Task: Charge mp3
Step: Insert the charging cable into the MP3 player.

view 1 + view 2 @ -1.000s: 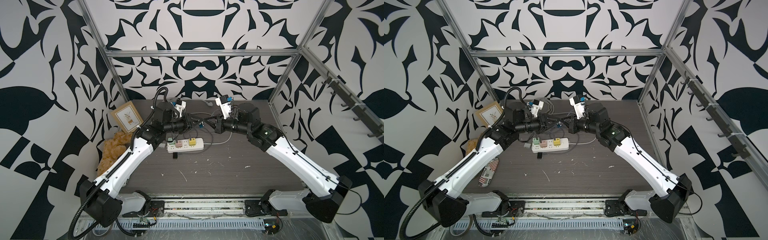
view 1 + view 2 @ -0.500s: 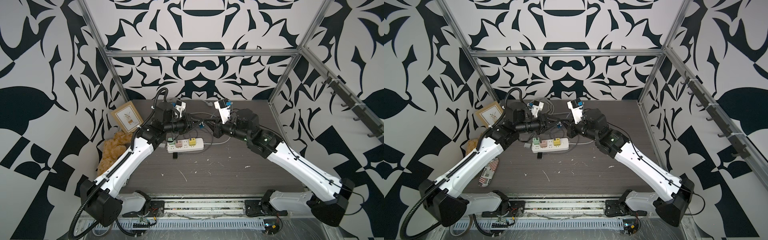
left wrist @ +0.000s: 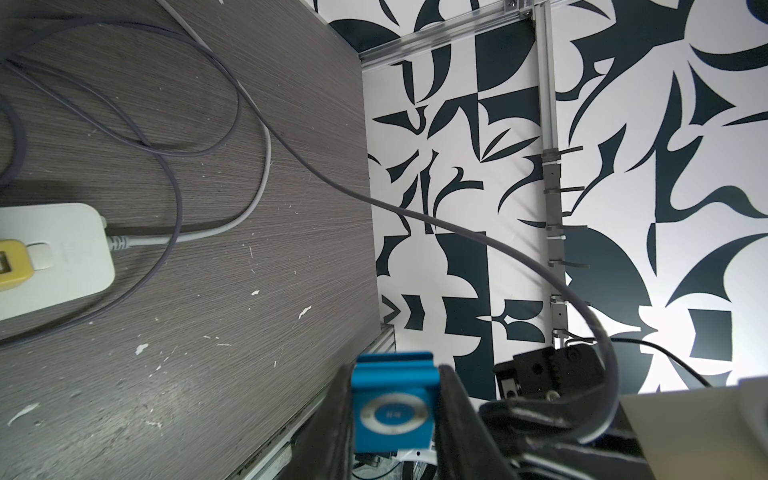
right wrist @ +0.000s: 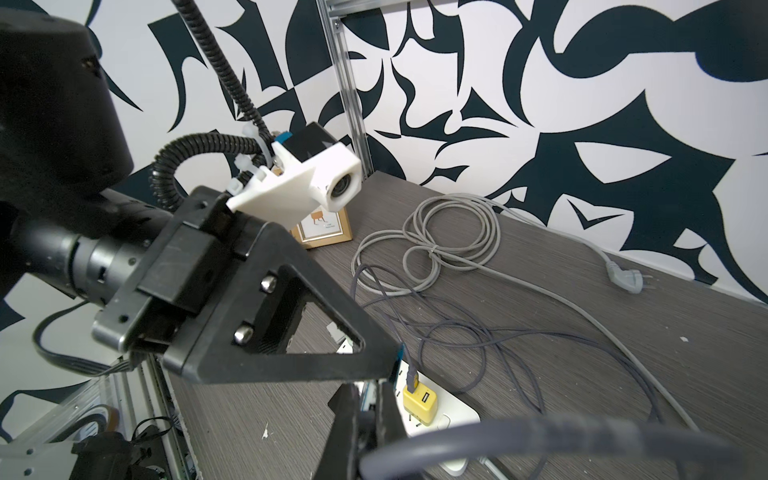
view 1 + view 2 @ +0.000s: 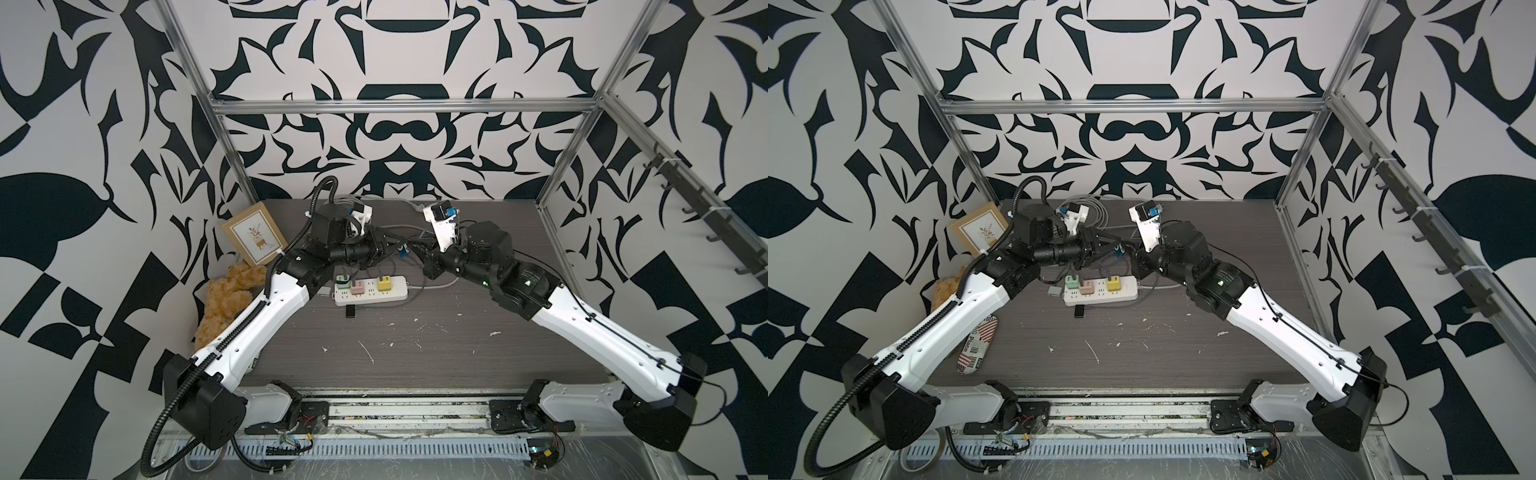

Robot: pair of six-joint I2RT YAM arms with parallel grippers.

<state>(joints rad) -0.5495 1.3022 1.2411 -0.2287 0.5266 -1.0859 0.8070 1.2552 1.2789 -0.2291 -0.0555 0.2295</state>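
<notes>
left hand [image 5: 395, 246]: pinched the mp3 [image 3: 394, 409] above the worktop [image 3: 216, 291]; right hand [image 4: 365, 419]: pressed together on the grey cable [image 3: 457, 227]; hands: tips facing, near each other

Robot lab cell, aluminium frame [image 5: 399, 107], patterned walls [image 5: 399, 50]

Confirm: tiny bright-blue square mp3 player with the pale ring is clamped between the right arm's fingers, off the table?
Wrong arm. The left wrist view shows the tiny bright-blue square mp3 player clamped between the left arm's fingers, off the table. The right arm's fingers grip a dark grey cable instead.
</notes>
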